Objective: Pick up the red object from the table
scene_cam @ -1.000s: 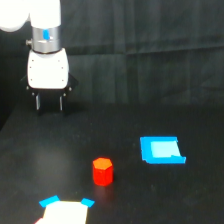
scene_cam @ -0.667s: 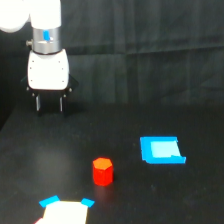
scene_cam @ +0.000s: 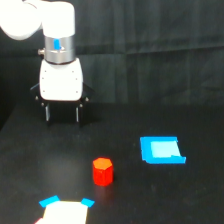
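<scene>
Red object (scene_cam: 102,171) stands upright on the black bench (scene_cam: 150,200), near centre, untouched. Gripper (scene_cam: 62,120) hangs far left, well apart from it, fingers (scene_cam: 48,113) spread and empty. Blue tray-like piece (scene_cam: 161,150) lies to the red object's right, apart.

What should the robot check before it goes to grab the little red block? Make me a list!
1. Gripper open: ok, the two fingers hang apart with a gap.
2. Gripper holds nothing: ok.
3. Red object in plain sight on the table: ok, nothing covers it.
4. Space around the red object: ok, the blue piece and the white piece with blue corners sit apart from it.
5. Gripper lined up over the red object: not ok, it hangs behind the block, toward the exterior view's left.
6. Gap wide enough for the block: cannot tell.
</scene>
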{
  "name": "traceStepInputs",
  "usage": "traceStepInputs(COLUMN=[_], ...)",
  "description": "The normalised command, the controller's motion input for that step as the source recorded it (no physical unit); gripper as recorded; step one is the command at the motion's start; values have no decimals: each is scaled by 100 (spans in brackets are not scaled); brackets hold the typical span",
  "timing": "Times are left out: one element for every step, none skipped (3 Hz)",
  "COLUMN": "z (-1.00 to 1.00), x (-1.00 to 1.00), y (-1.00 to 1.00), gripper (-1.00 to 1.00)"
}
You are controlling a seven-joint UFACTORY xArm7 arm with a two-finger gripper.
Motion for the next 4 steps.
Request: traceStepInputs(z=[30,9,36,2], x=[100,100,54,40], y=[-100,-100,-100,-100], gripper=[100,86,100,88])
